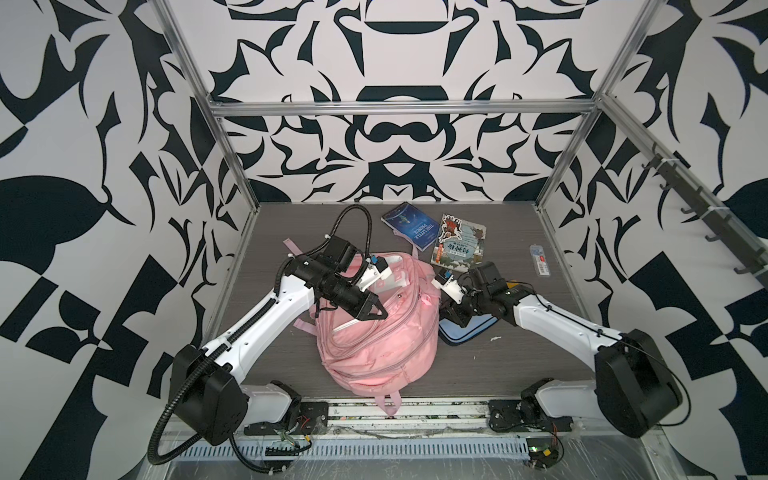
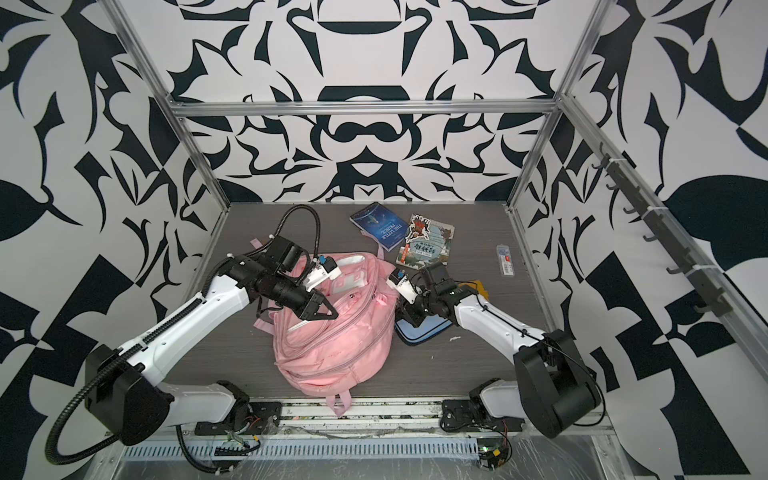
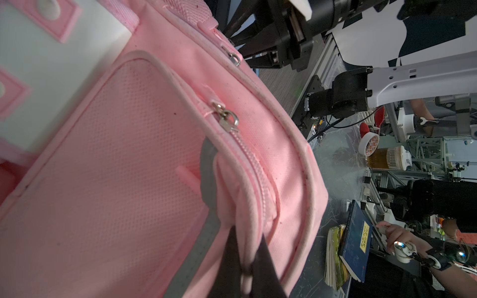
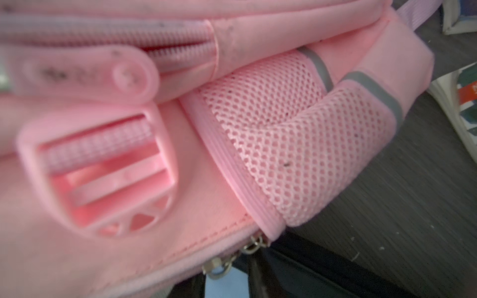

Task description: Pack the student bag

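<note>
The pink student bag [image 1: 374,353] [image 2: 332,345] lies in the middle of the table in both top views. My left gripper [image 1: 384,316] [image 2: 334,316] is over its upper part. In the left wrist view this gripper [image 3: 245,273] is shut on a piped fold at a front pocket of the student bag [image 3: 129,154]. My right gripper [image 1: 451,320] [image 2: 409,322] sits low at the bag's right side. In the right wrist view its jaws [image 4: 224,281] stand slightly apart. Metal zipper pulls [image 4: 219,268] on the student bag's [image 4: 232,206] edge hang at that gap; contact is unclear.
A light-blue and navy pencil case [image 1: 469,332] [image 2: 424,332] lies under the right gripper. A blue book [image 1: 411,226] [image 2: 378,226] and an illustrated book [image 1: 459,245] [image 2: 426,245] lie behind the bag. A small clear case [image 1: 540,259] [image 2: 506,259] lies at the far right.
</note>
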Robot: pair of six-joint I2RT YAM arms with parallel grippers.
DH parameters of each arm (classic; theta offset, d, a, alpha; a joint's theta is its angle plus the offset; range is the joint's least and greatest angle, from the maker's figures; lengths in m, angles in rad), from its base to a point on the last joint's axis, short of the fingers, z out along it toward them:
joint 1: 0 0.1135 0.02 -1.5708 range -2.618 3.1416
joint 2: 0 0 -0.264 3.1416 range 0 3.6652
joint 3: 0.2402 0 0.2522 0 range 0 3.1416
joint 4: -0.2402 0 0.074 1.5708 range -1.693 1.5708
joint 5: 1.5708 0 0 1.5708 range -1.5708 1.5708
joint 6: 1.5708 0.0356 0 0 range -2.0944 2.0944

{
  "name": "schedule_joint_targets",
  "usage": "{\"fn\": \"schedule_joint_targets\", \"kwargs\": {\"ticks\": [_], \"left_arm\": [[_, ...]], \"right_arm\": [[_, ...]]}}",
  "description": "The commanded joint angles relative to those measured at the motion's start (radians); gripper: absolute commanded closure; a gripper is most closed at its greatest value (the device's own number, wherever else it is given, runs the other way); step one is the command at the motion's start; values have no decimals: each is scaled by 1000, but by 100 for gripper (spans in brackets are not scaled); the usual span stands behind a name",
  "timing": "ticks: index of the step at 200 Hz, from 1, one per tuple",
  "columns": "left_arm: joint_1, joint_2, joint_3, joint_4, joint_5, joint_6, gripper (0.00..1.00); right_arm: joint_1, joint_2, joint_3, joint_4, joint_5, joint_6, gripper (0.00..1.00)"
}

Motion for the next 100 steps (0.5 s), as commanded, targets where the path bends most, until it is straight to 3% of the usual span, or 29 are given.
{"fn": "schedule_joint_targets", "kwargs": {"ticks": [1, 59, 100], "left_arm": [[3, -2, 50, -7, 109, -2, 100], [2, 5, 60, -17, 114, 0, 100], [2, 5, 56, -20, 119, -1, 100]], "right_arm": [[-3, 16, 29, 50, 0, -10, 71], [-3, 37, 41, 118, 15, 20, 73], [-3, 20, 28, 138, 21, 31, 69]]}}
